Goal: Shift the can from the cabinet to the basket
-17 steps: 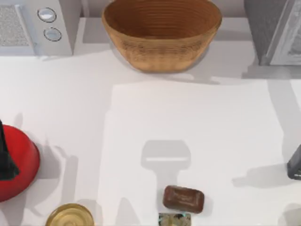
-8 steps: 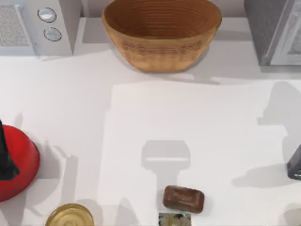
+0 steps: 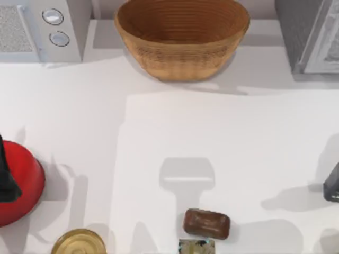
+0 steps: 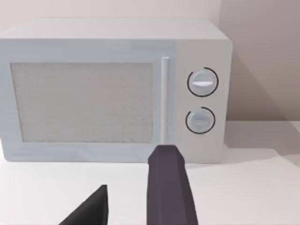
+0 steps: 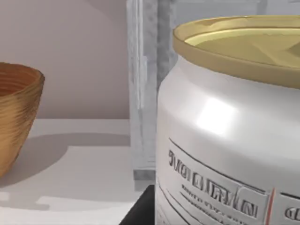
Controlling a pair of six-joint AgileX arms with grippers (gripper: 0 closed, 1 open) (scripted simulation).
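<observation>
The silver-white can point(image 5: 225, 140), with grey lettering, a thin red line and a shiny yellowish top, sits very close in the right wrist view, in front of the grey cabinet point(image 5: 143, 93). One dark finger point(image 5: 140, 211) of my right gripper lies against its side, so the gripper looks shut on the can. The tan woven basket point(image 3: 183, 37) stands at the back middle of the table, and its rim point(image 5: 18, 93) shows beyond the can. My left gripper point(image 4: 126, 206) is open, with its fingers apart, facing the microwave.
A white microwave point(image 3: 39, 29) stands at the back left and the cabinet point(image 3: 312, 37) at the back right. Along the front lie a red round object point(image 3: 24, 185), a gold-topped container point(image 3: 79, 242) and a brown bar point(image 3: 206, 223). A dark object point(image 3: 332, 185) sits at the right edge.
The arm's shadow on the right of the table has slid from beside the cabinet toward the front edge. The things on the table have not moved.
</observation>
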